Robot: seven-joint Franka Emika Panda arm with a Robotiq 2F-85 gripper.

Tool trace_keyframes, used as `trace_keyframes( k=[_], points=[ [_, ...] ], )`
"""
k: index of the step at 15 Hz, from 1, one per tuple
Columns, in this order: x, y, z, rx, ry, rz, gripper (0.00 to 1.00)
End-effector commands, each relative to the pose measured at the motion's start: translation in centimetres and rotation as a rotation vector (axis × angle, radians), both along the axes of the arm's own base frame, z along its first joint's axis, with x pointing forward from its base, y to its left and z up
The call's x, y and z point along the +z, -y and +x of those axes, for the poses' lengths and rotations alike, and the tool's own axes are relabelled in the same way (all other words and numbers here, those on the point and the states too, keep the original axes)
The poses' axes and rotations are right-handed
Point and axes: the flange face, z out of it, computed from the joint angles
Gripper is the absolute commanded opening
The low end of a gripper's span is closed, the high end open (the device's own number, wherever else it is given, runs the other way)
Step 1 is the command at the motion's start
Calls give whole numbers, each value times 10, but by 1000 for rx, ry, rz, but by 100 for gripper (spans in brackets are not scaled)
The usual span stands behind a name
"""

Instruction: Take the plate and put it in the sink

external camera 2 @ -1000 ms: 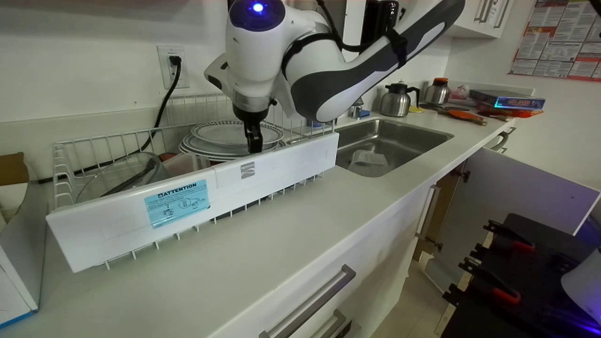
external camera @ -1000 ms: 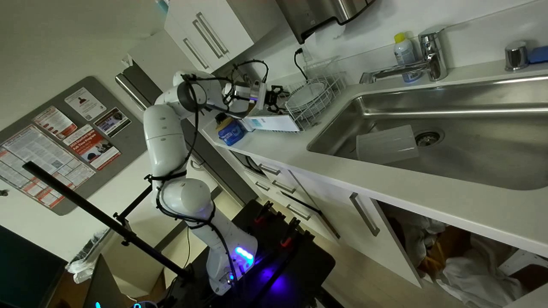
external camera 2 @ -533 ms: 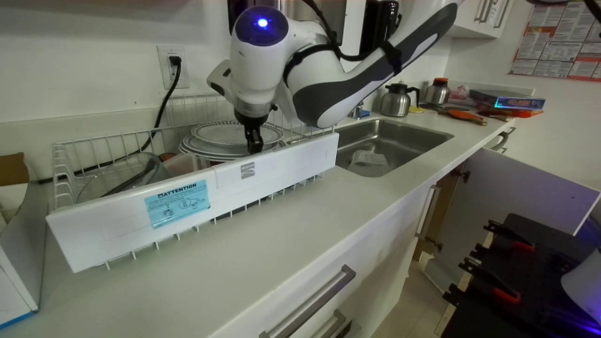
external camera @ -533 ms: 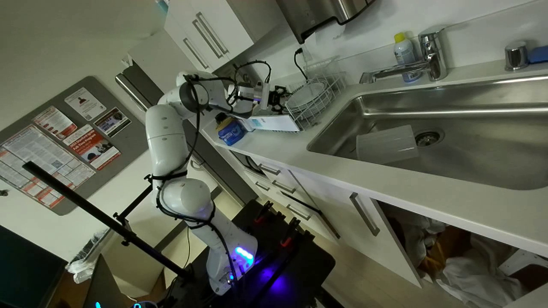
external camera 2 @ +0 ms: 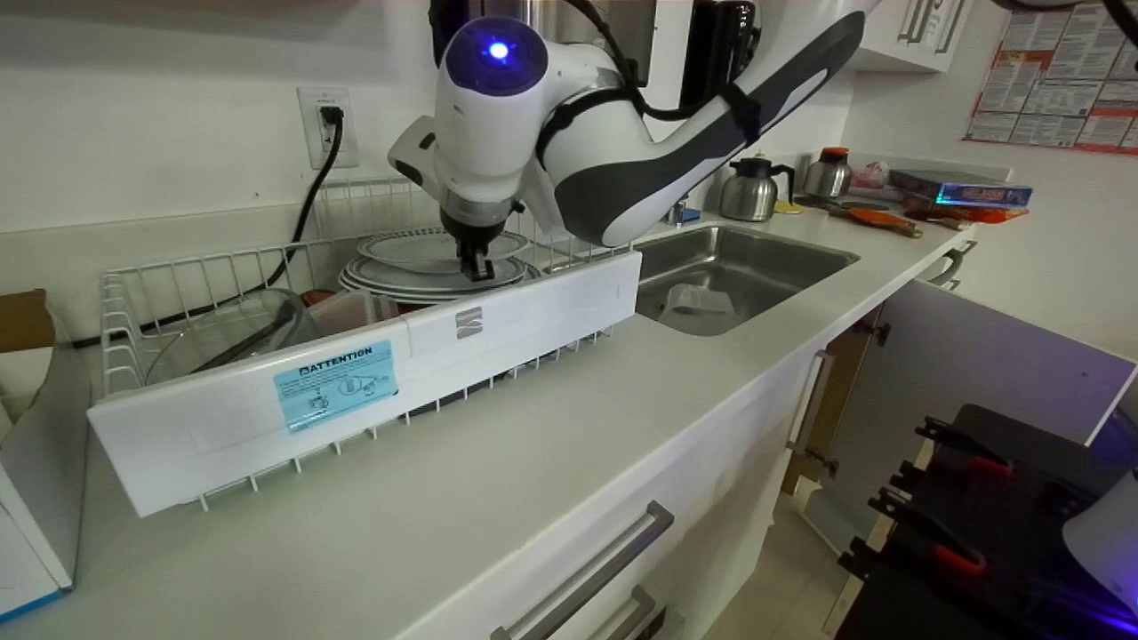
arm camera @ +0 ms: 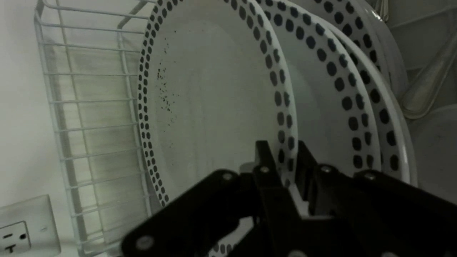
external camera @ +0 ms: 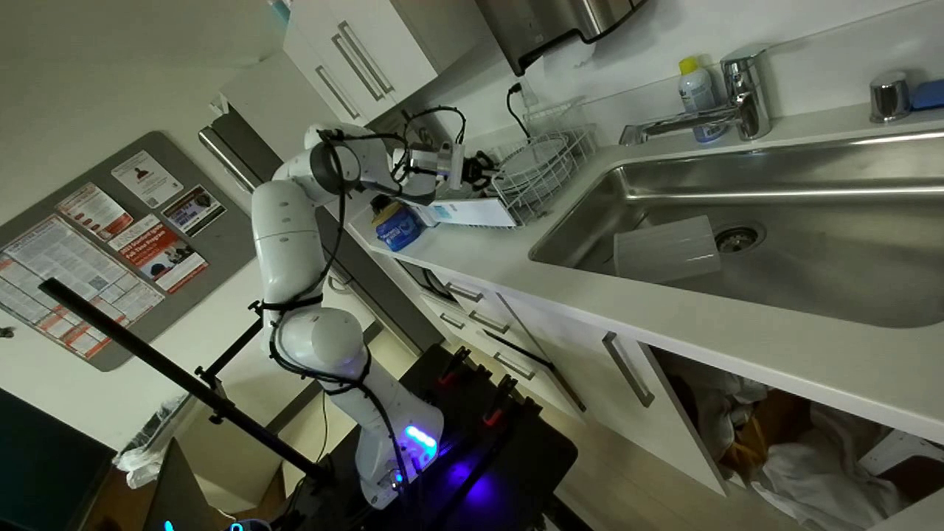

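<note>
The top plate [arm camera: 214, 89], pale with a double ring of dark dots round its rim, rests tilted on several similar plates in a white wire rack [arm camera: 93, 128]. My gripper [arm camera: 284, 146] is closing on its rim, one finger [arm camera: 264, 157] over the eating side and one behind. In an exterior view the plate [external camera 2: 427, 251] has its near edge at the gripper [external camera 2: 477, 269], just inside the rack's white front panel. The stainless-steel sink [external camera: 833, 236] lies beyond the rack along the counter, and both exterior views show it.
A translucent container [external camera: 667, 251] lies in the sink near the drain. The tap [external camera: 745, 96] and a yellow-capped bottle [external camera: 698, 92] stand behind it. A glass bowl [external camera 2: 249, 329] shares the rack, and cutlery [arm camera: 428, 82] lies beside the plates. A cabinet door [external camera 2: 969, 391] hangs open below.
My fingers are closing from wide apart onto the rim. The top plate has shifted slightly and tilted against the stack, while the arm has moved only a little.
</note>
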Motion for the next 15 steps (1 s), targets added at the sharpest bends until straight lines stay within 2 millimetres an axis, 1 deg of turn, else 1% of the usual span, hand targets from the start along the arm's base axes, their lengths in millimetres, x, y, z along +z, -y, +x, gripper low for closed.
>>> trace_keyframes(
  k=[1,3,7,10,15],
  points=[
    [15,-2,-1,23,45,9,0],
    [23,-2,-2,24,70,9,2],
    [41,-4,-8,42,118,-6,3],
    [62,-8,-17,58,171,-29,2],
    [86,-22,-37,108,244,-81,2]
  ],
)
